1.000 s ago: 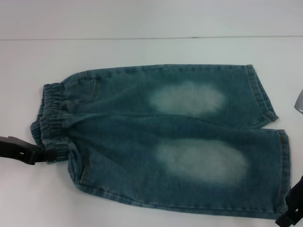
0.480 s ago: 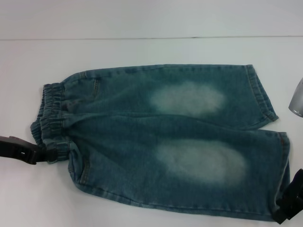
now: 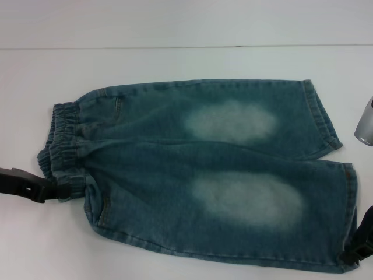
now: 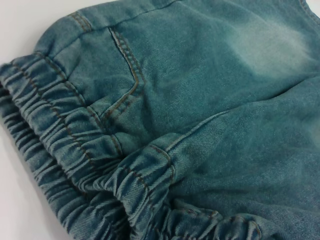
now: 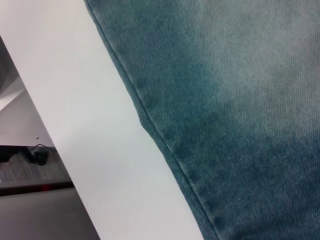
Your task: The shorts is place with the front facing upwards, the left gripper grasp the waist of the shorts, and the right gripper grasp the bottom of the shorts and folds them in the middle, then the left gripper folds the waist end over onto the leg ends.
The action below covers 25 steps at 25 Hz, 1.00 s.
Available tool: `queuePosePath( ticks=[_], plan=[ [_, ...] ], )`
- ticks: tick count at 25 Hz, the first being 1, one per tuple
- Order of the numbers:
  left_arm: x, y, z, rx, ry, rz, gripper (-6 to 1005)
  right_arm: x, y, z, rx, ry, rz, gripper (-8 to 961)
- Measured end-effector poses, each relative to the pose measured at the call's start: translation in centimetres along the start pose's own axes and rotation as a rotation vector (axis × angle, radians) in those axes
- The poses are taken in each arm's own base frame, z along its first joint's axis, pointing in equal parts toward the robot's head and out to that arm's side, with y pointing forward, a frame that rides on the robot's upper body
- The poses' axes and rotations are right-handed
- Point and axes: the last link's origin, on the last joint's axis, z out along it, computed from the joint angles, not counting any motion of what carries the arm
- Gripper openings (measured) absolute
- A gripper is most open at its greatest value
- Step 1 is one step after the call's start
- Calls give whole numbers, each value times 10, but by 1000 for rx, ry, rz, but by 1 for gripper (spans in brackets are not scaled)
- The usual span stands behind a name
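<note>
Right hand [image 3: 356, 251] now lower at shorts' [image 3: 198, 169] near hem corner, grip unclear; left hand [image 3: 49, 189] clamping waistband [image 3: 64, 149]

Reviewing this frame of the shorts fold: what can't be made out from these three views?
- Left tool: head view shows it at the waist of the shorts, but not the denim between its tips, so the grip is unconfirmed; the left wrist view shows only fabric.
- Right tool: cut off by the head view's corner beside the bottom of the shorts; the right wrist view shows only denim, table and the floor area beyond.
- Underside of the shorts: hidden everywhere.
</note>
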Motion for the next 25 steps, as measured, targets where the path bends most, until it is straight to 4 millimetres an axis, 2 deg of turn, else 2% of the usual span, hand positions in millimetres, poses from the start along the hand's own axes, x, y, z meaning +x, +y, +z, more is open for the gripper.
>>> queuePosePath(
  ticks=[6, 12, 19, 25],
  plan=[
    [0, 0, 0, -4, 0, -2, 65, -1, 0, 0, 4, -2, -8, 50],
    [1, 6, -4, -36, 1, 27, 64, -1, -1, -6, 8, -48, -16, 49],
    [9, 14, -16, -101, 43, 42, 47, 9, -4, -24, -35, -205, -21, 44],
    [13, 7, -30, -102, 64, 17, 42, 22, -12, -44, -52, -423, 11, 41]
  ],
)
